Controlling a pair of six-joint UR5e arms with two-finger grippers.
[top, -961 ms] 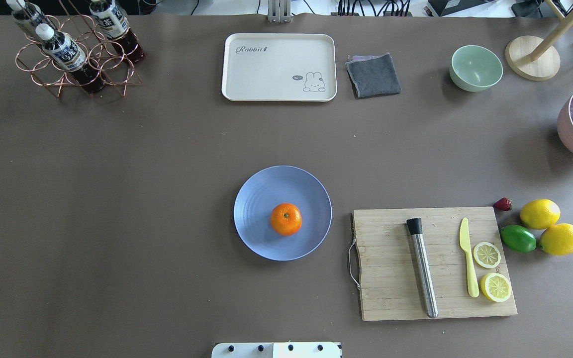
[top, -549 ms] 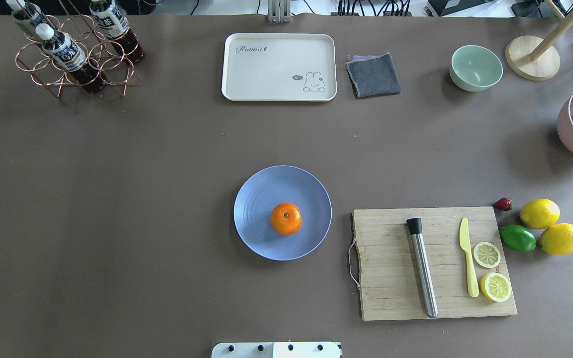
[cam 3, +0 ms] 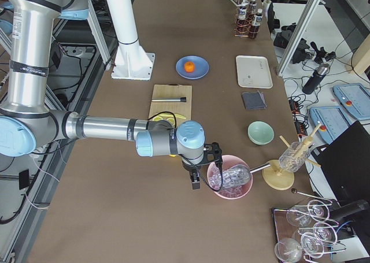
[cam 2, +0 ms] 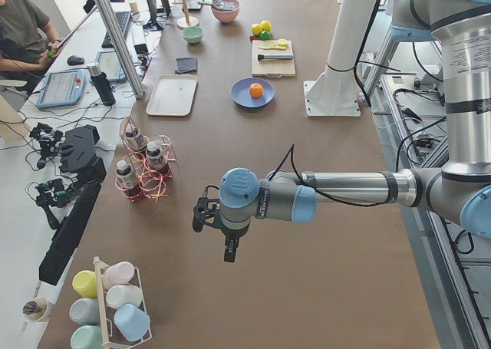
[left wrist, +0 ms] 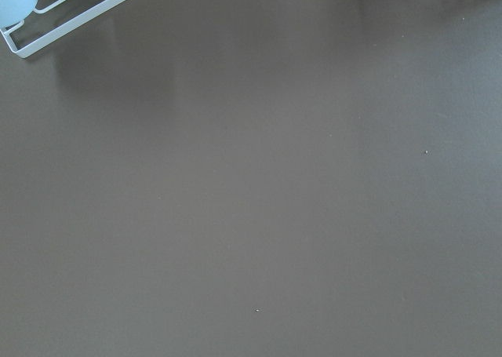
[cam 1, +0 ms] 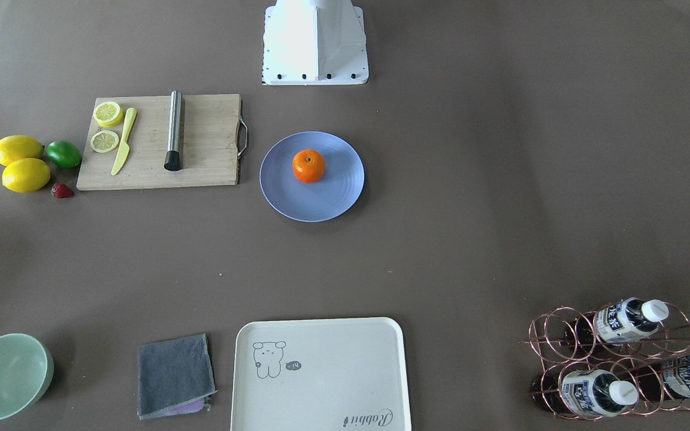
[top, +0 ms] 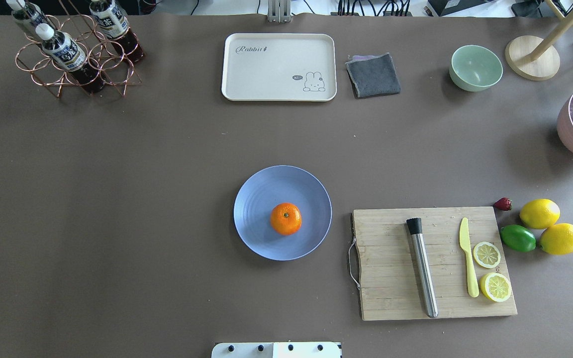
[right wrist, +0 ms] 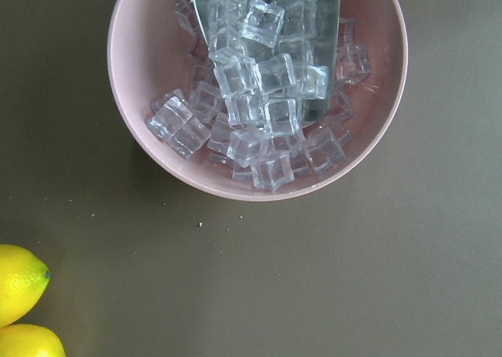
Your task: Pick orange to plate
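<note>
The orange [top: 286, 219] rests, stem dimple up, a little right of centre on the light-blue plate [top: 259, 199]; both also show in the front view as orange [cam 1: 309, 166] on plate [cam 1: 321, 200]. Neither gripper appears in the overhead or front views. In the exterior left view my left gripper [cam 2: 228, 251] hangs over bare table far from the plate. My right gripper [cam 3: 195, 181], seen in the exterior right view, hovers beside the pink ice bowl. Whether either is open or shut I cannot tell.
A cutting board [top: 391, 268] with a steel muddler, yellow knife and lemon slices lies right of the plate. Two lemons [top: 539, 214], a lime [top: 518, 238] and a strawberry sit beyond it. At the back stand a cream tray [top: 279, 67], a green bowl [top: 475, 67] and a bottle rack [top: 72, 59]. The pink ice bowl [right wrist: 137, 82] is at far right.
</note>
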